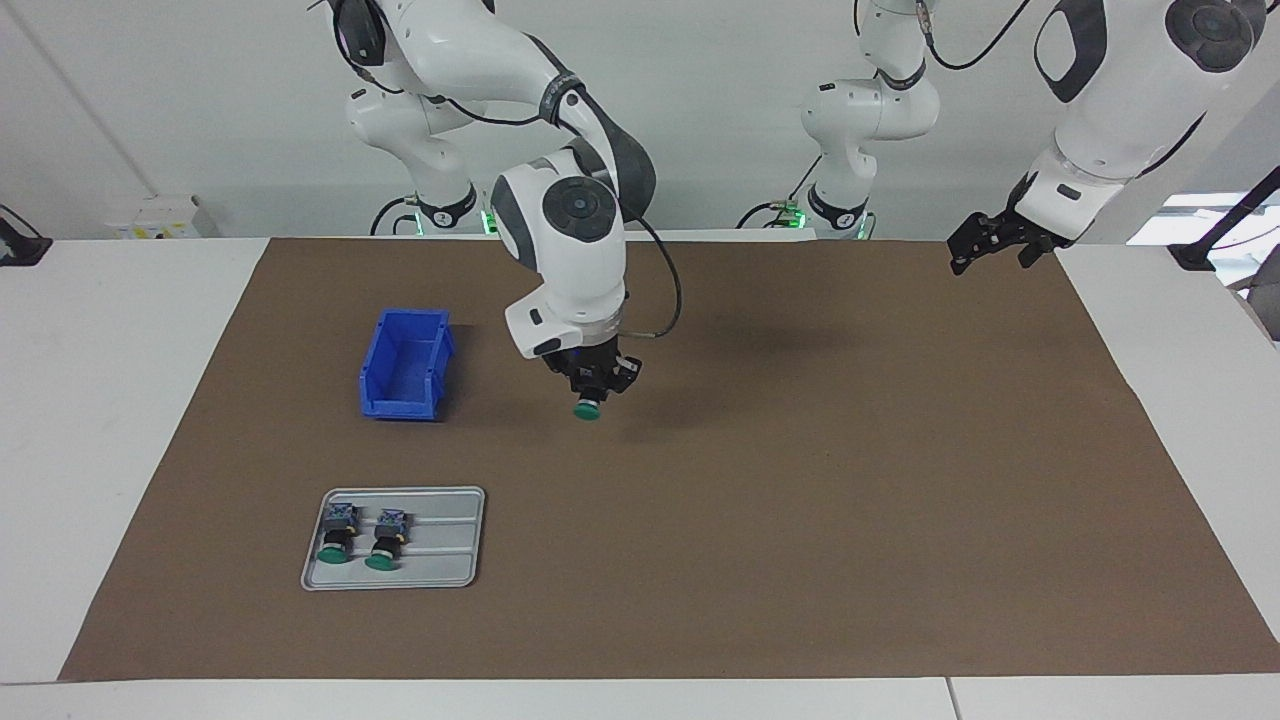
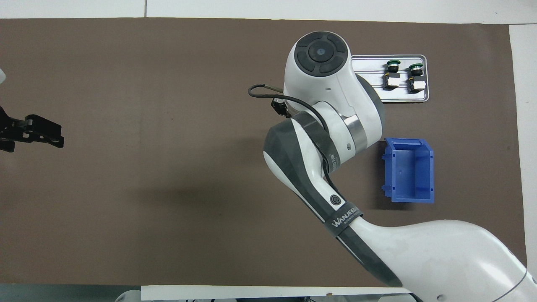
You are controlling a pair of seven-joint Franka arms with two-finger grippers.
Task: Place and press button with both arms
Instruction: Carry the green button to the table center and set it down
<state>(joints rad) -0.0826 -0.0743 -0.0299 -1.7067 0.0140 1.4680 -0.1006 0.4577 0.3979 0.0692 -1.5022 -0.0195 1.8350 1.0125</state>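
Right gripper [image 1: 592,385] is up over the brown mat [image 1: 800,480], beside the blue bin [image 1: 405,365], jaws pinching the button [image 1: 587,408], green cap down. Two more buttons [image 1: 337,535] lie in the grey tray [image 1: 440,565]. Left gripper [image 1: 985,243] waits over the mat edge; its jaws are wide open. Arm strap [image 2: 345,219] reads "WANJEE…".

Facing camera: high, across the table, looking back at both arm bases along the top edge; takes in the whole brown mat [image 1: 800,500] from some way off. Overhead camera: high above the robots' end, aimed forward and steeply down, closer in, the right arm's [image 2: 331,126] bulk filling much of it. Shared ground: mat, blue bin [image 1: 405,365] [image 2: 409,170], grey tray [image 1: 440,540] [image 2: 369,79], turned half around between views.
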